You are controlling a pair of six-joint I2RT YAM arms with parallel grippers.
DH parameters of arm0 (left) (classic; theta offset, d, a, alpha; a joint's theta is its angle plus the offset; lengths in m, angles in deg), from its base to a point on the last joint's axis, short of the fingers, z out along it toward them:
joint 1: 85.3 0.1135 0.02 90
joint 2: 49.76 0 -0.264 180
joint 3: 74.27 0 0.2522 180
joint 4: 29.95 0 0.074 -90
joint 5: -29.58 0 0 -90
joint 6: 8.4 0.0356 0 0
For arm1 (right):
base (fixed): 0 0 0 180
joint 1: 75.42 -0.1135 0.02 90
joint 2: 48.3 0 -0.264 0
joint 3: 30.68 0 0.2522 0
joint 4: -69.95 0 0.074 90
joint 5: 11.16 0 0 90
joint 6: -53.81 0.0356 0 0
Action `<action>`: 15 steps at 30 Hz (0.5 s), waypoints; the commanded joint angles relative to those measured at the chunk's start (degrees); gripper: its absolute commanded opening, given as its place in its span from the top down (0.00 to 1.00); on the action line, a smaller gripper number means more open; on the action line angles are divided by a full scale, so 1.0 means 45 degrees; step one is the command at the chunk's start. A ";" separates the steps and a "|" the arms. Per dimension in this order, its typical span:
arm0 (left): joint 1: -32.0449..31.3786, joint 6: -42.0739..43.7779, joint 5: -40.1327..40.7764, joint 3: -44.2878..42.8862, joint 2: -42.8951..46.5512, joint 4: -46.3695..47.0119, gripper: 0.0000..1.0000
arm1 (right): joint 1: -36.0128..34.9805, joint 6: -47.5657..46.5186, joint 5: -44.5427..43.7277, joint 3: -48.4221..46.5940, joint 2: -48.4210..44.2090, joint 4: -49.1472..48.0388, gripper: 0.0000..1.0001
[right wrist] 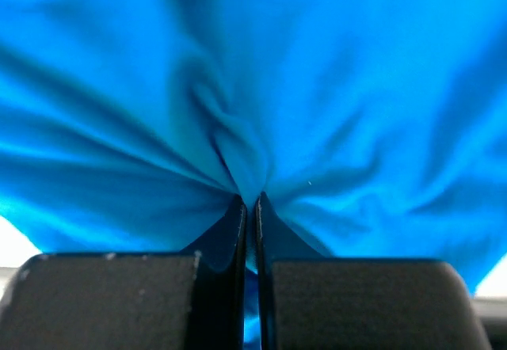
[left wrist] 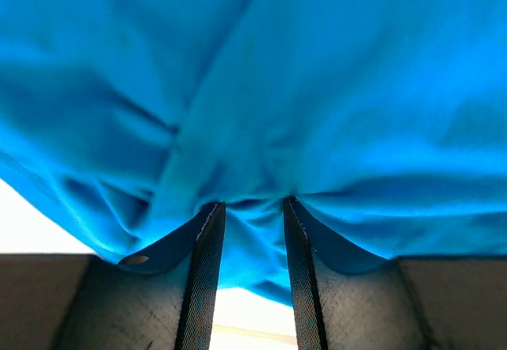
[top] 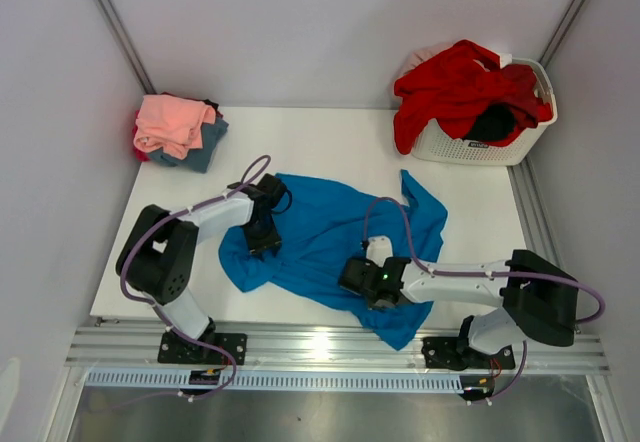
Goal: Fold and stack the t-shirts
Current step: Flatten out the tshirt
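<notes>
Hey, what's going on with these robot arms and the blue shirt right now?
Both arms are working on the blue t-shirt, which lies crumpled on the table. The right hand is pinched shut on a fold of it, and the left hand is part open over cloth on its left side. A folded pile sits back left. A red shirt hangs out of the basket.

Crumpled bright blue t-shirt [top: 330,237] at centre, folded tees [top: 175,127] stacked far left, red tee [top: 455,87] in white basket [top: 470,147] far right

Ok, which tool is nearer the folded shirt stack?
Left. The left tool is part open over the blue shirt closer to the stack; the right tool pinches it toward the near side, farther off.
</notes>
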 commanded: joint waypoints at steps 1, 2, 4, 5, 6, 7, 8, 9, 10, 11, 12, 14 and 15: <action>-0.0083 -0.0283 0.0708 -0.0400 -0.0202 -0.0422 0.60 | -0.0068 0.3116 -0.1418 0.0350 -0.0781 0.4153 1.00; -0.0103 -0.0283 0.0747 -0.0439 -0.0222 -0.0441 0.60 | -0.0068 0.3571 -0.1615 0.0370 -0.1189 0.4647 1.00; -0.0083 -0.0283 0.0806 -0.0439 -0.0222 -0.0402 0.60 | -0.0049 0.4489 -0.2162 0.0370 -0.1679 0.5822 1.00; -0.0083 -0.0283 0.0806 -0.0498 -0.0242 -0.0421 0.60 | -0.0010 0.4667 -0.2241 0.0216 -0.2203 0.6017 1.00; -0.0083 -0.0283 0.0845 -0.0518 -0.0281 -0.0480 0.60 | 0.0068 0.4998 -0.2454 0.0098 -0.2479 0.6483 1.00; -0.0083 -0.0283 0.0942 -0.0556 -0.0300 -0.0538 0.60 | 0.0281 0.5330 -0.2611 -0.0019 -0.2734 0.6739 1.00; -0.0064 -0.0283 0.1020 -0.0615 -0.0320 -0.0597 0.60 | 0.0399 0.5642 -0.2806 -0.0117 -0.2987 0.6897 1.00; -0.0083 -0.0283 0.1118 -0.0635 -0.0339 -0.0675 0.60 | 0.0574 0.5839 -0.3195 -0.0292 -0.3454 0.7343 1.00; -0.0083 -0.0361 0.1235 -0.0538 -0.0301 -0.0830 0.60 | 0.1021 0.5957 -0.3373 -0.0352 -0.3671 0.7502 1.00; -0.0064 -0.0400 0.1487 -0.0557 -0.0242 -0.0890 0.61 | 0.1315 0.5707 -0.3568 -0.0372 -0.3886 0.7542 1.00; -0.0064 -0.0420 0.1606 -0.0441 -0.0165 -0.0929 0.61 | 0.1647 0.5685 -0.3724 -0.0391 -0.4275 0.7543 1.00; -0.0005 -0.0440 0.1801 -0.0381 0.0051 -0.0968 0.61 | 0.2838 0.4850 -0.3338 -0.0333 -0.4648 0.6824 1.00; 0.0072 -0.0478 0.1841 -0.0323 0.0148 -0.1046 0.62 | 0.3228 0.4284 -0.3045 -0.0410 -0.4921 0.6491 1.00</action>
